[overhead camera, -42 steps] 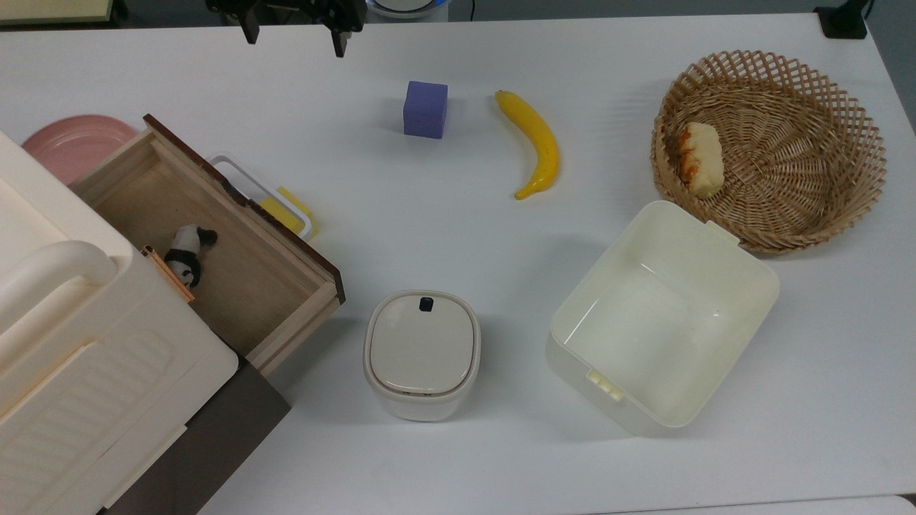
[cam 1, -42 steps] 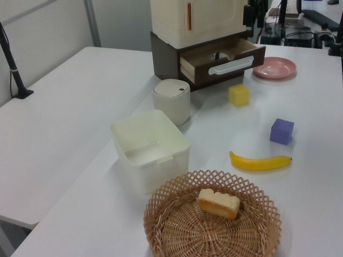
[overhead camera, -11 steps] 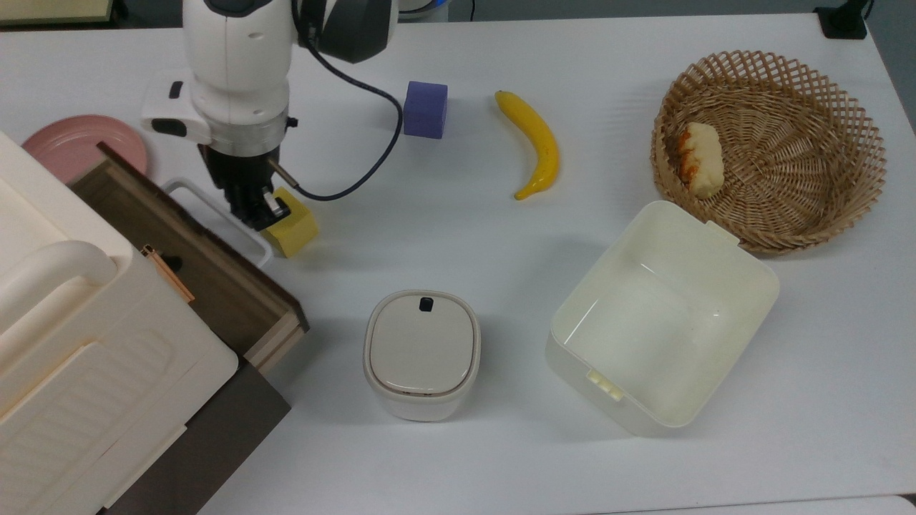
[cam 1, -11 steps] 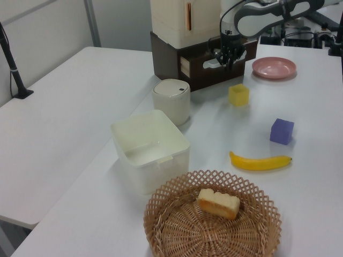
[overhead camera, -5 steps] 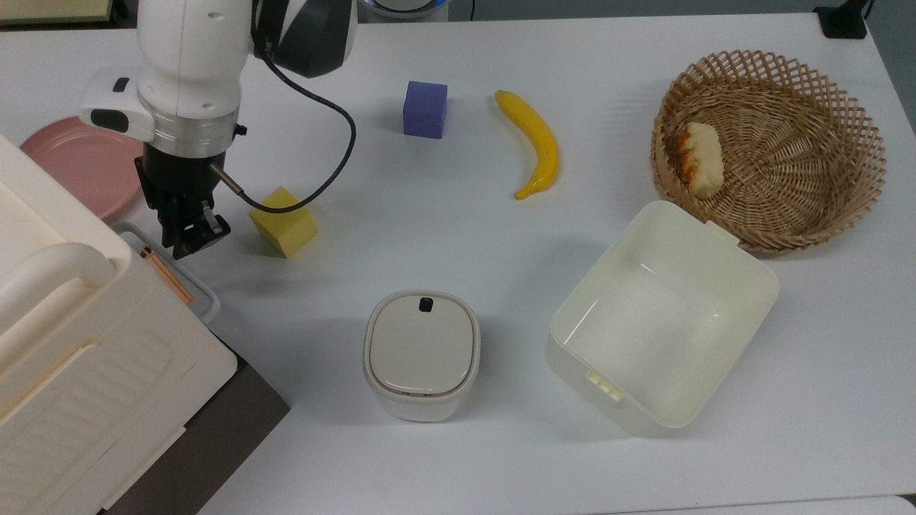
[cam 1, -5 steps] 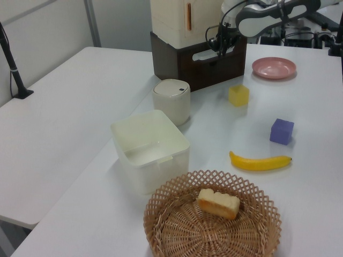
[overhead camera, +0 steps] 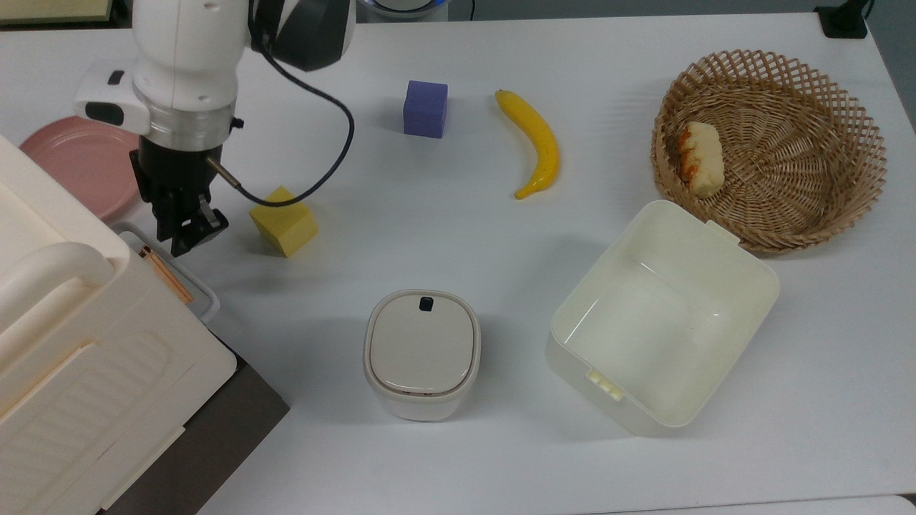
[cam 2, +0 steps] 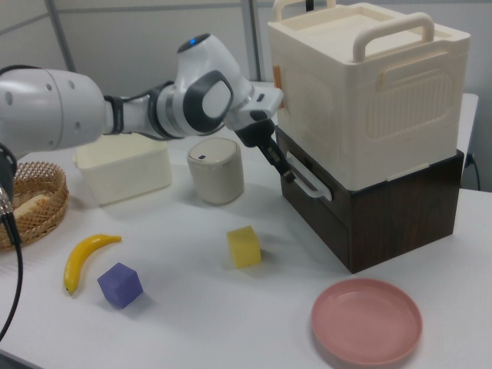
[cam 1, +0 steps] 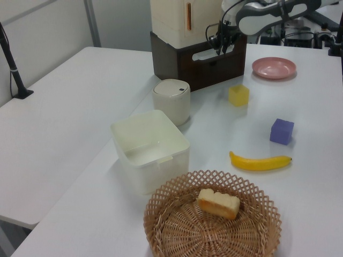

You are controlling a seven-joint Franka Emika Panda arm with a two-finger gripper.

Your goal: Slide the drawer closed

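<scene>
While the gripper (overhead camera: 192, 239) is hovering at the drawer's white loop handle (cam 2: 304, 178), you are seeing its dark fingers (cam 2: 275, 160) slightly apart, with nothing clamped between them. In the right view, the fingertips are touching or lying just beside the upper end of that handle; you cannot tell which.

Outward from the fingers, the drawer (cam 2: 317, 206) is sitting flush in the dark brown cabinet (cam 2: 392, 211), fully pushed in. In the top view, you are seeing just the handle (overhead camera: 187, 280) projecting from under the large cream handled box (overhead camera: 79, 336), which is covering the drawer front. The box is cut off at the top view's left edge.

The arm (overhead camera: 187, 64) is reaching down from the top view's upper edge, where it is cropped, and its black cable (overhead camera: 325, 164) is looping above the yellow cube (overhead camera: 284, 221). The pink plate (overhead camera: 79, 164) is partly hidden behind the wrist and the box.

Farther out, the lidded canister (overhead camera: 422, 354), the cream plastic bin (overhead camera: 662, 318), the purple cube (overhead camera: 425, 109) and the banana (overhead camera: 533, 143) are standing apart on the white table (overhead camera: 444, 236). The wicker basket (overhead camera: 769, 146) is holding a piece of bread (overhead camera: 698, 159).

No readable writing is showing on any item.
</scene>
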